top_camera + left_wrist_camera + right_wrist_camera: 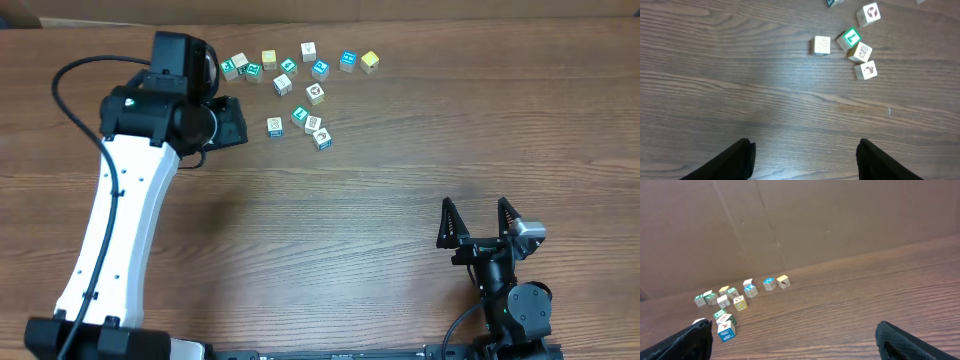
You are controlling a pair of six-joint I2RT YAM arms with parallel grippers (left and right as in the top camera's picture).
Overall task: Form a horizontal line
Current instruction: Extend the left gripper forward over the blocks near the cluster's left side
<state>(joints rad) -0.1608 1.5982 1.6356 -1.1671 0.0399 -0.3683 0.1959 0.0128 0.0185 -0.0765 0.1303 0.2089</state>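
Left gripper (805, 145), jaws parted and empty, short of the crooked four-cube row (313, 124) toward the table's (330, 240) far edge, with the right gripper (475, 205) spread idle by the near edge; the stray end cube (866, 70) probably needs a square grasp, clear of its neighbours.

Wood-grain table (380, 200), scattered cubes (316, 94); four-cube cluster (313, 124) nearer
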